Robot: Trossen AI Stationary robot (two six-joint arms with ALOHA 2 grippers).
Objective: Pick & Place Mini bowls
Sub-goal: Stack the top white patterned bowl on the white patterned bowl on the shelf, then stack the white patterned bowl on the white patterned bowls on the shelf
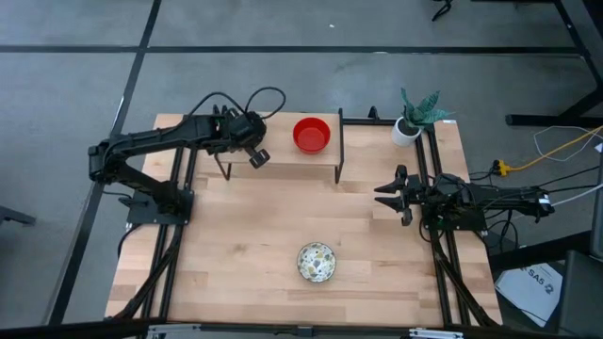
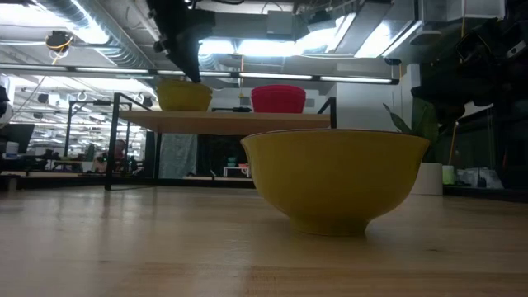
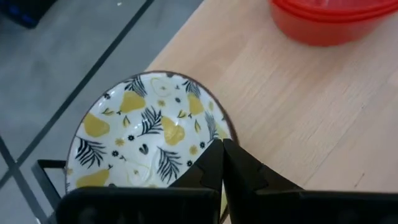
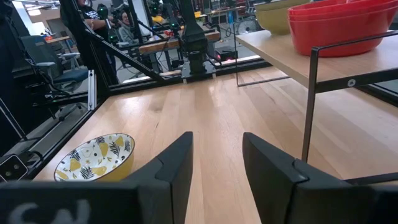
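A white mini bowl with a yellow-and-black leaf pattern inside (image 3: pixel 143 140) and a yellow outside (image 2: pixel 183 96) sits on the left end of the raised wooden shelf (image 1: pixel 283 162). My left gripper (image 3: pixel 221 163) is shut on it and hides it in the high view. Stacked red mini bowls (image 1: pixel 312 135) stand on the same shelf to its right. Another patterned mini bowl (image 1: pixel 317 262) rests on the table near the near edge, large in the low view (image 2: pixel 334 177). My right gripper (image 1: pixel 384 194) hovers open over the table's right part, touching nothing. My left gripper holds the patterned bowl by its rim (image 3: pixel 219 134), on the side facing the red bowls. One finger (image 3: pixel 208 168) is inside the bowl and the other outside. The fingers come from above, pointing down (image 2: pixel 188 58). The bowl sits upright with its base on the shelf.
The shelf stands on thin black metal legs (image 1: pixel 339 160) along the table's far side. A small white plant pot (image 1: pixel 407 130) stands at the far right corner. Bare wooden tabletop (image 1: pixel 273 212) lies between the shelf and the near bowl.
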